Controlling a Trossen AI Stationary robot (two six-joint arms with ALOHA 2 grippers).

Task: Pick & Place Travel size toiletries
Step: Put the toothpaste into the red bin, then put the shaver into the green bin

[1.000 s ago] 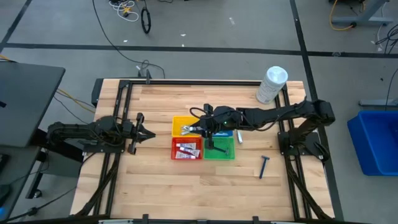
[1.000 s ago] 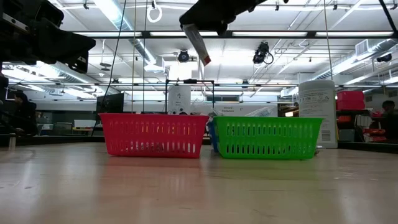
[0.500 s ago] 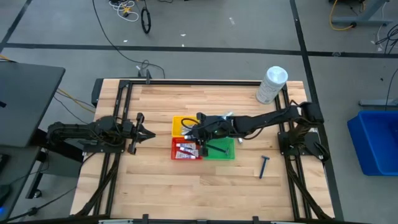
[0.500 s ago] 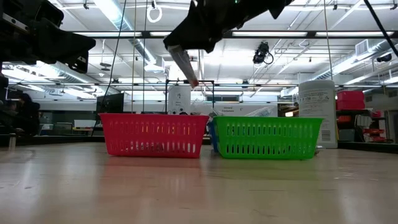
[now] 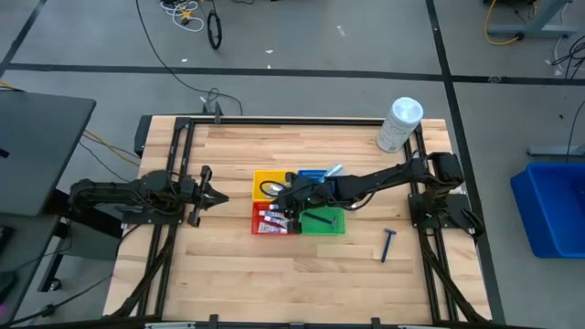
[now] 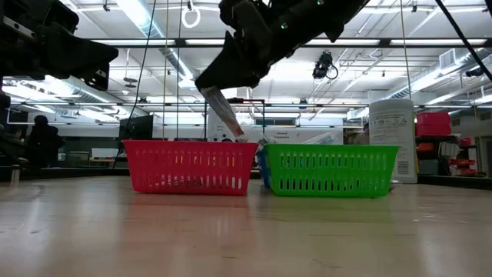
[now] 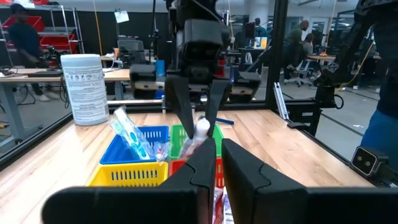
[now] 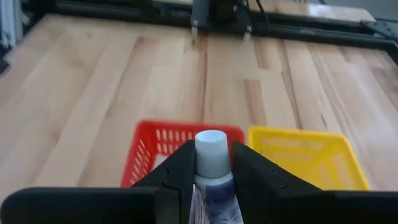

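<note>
My right gripper [image 5: 286, 198] hangs over the red basket [image 5: 260, 228], shut on a small tube with a white cap [image 8: 211, 149]. In the low view the tube [image 6: 223, 113] slants down above the red basket [image 6: 188, 165]. Other tubes [image 5: 272, 219] lie in the red basket. A dark razor [image 5: 322, 217] lies in the green basket [image 5: 336, 227], and a toothbrush [image 5: 331, 171] sticks out of the blue basket [image 5: 311, 174]. Another razor [image 5: 388, 244] lies on the table at the right. My left gripper [image 5: 218, 196] rests shut at the table's left. My right gripper pinches the tube's white cap between its two fingers [image 8: 180, 165]. The flat end sticks out past the fingertips. The fingers slant down from the table's right and lie across the tube. The tube is lifted clear, tilted, its cap highest, above the red basket.
A yellow basket [image 5: 271, 181] stands behind the red one, so the four baskets form a block at mid-table. A large white cylindrical container [image 5: 399, 123] stands at the far right corner. Bare wood lies near and left of the baskets.
My right gripper has sunk and gone toward the table's left, from above the yellow and green baskets to above the red basket. It stays shut on the tube, which has come down with it, still slanted and clear of the baskets.
</note>
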